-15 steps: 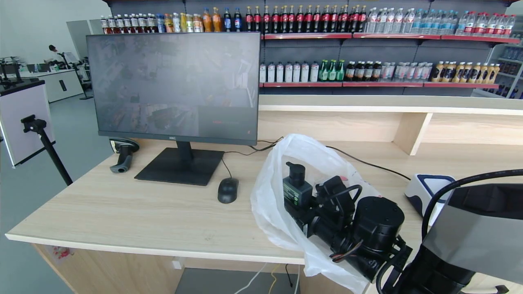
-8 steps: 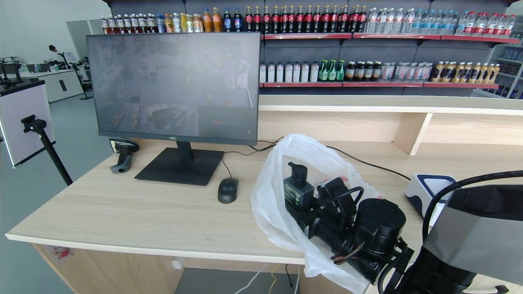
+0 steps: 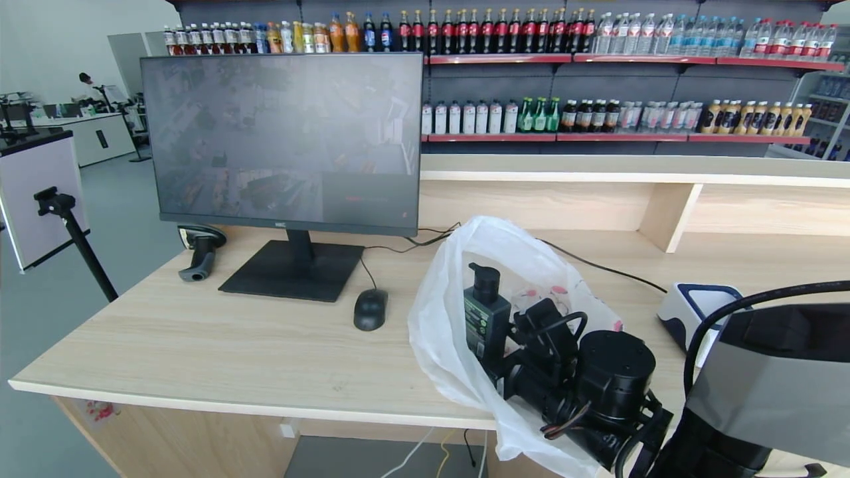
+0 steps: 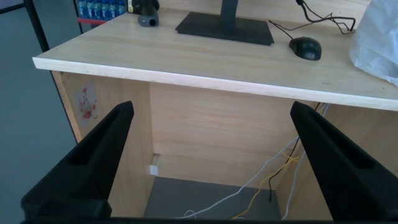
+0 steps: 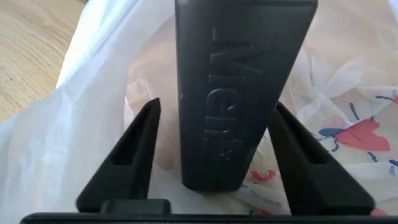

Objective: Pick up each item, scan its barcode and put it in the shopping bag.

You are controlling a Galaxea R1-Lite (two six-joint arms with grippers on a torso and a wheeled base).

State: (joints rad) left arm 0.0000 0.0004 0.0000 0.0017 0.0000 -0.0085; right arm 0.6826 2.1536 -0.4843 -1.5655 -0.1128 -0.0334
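One dark bottle (image 3: 487, 312), upright, let go by right gripper (image 5: 215, 109) at shopping bag (image 3: 435, 318) mouth; we judge it released. Left gripper (image 4: 211, 112) spread, empty.

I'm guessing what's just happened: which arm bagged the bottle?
Right: the right gripper has released the dark pump bottle at the open shopping bag. The left gripper sits open in front of the counter.

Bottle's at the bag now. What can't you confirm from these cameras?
- Barcode on the bottle: in the head view the label is too small to read, and the right wrist view shows an embossed side.
- Bottle's lower end: in the head view it is hidden behind the right arm.
- Red-and-blue pattern: in the right wrist view it is veiled by the plastic of the shopping bag. Whether it is bag print or an item inside is unclear.
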